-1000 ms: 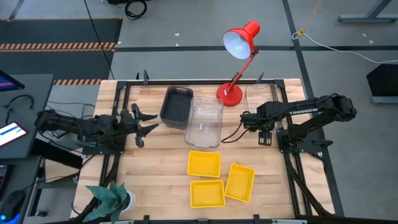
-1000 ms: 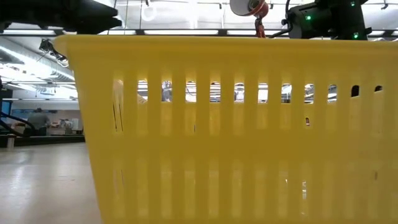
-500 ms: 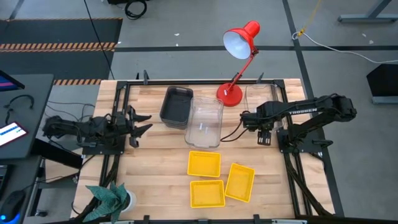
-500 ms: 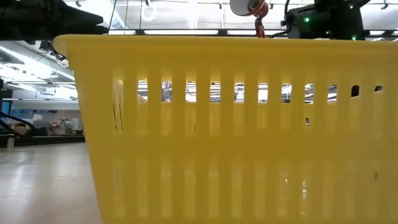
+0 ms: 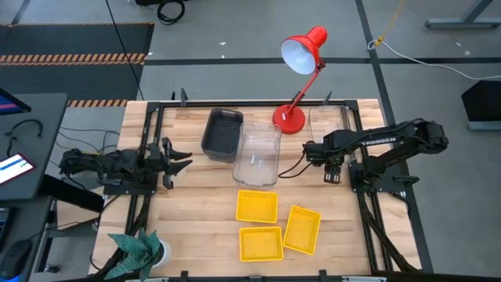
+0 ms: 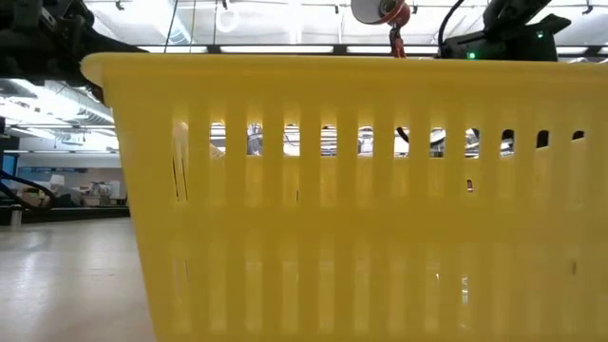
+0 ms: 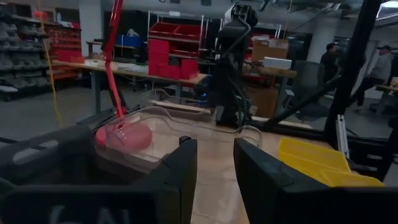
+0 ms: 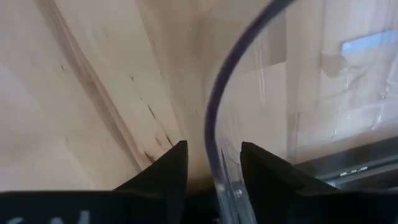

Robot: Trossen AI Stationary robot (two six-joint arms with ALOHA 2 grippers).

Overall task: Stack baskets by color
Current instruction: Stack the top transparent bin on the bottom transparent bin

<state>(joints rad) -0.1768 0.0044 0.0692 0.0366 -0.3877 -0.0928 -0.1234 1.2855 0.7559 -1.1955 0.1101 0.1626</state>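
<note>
Near the table's right edge, by the red lamp, stands a clear basket (image 5: 328, 128). My right gripper (image 5: 332, 168) points down at its near end, open, with the see-through rim (image 8: 210, 118) running between its two fingers. My left gripper (image 5: 177, 157) hangs level at the table's left side, open and empty, pointing toward the dark grey baskets (image 5: 221, 133) and a second clear basket (image 5: 258, 153) leaning on their right side. Three yellow baskets (image 5: 257, 205) (image 5: 261, 244) (image 5: 302, 229) lie flat near the front; one fills the low view (image 6: 361, 190). My right gripper has one finger (image 8: 163, 171) outside the clear basket's rim and one (image 8: 266, 169) inside it, coming from above. I cannot tell whether either finger touches the rim. The basket rests flat on the table.
The red lamp's base (image 5: 290, 119) stands at the far edge between the two clear baskets, its head (image 5: 301, 51) reaching beyond the table. A black frame (image 5: 153, 117) runs along the table's sides. A green plant (image 5: 139, 247) sits at the near left corner.
My left gripper has drawn back toward the table's left edge and sunk, and its fingers have come closer together. My right gripper has gone down a little over the clear basket's near end. No basket has moved.
</note>
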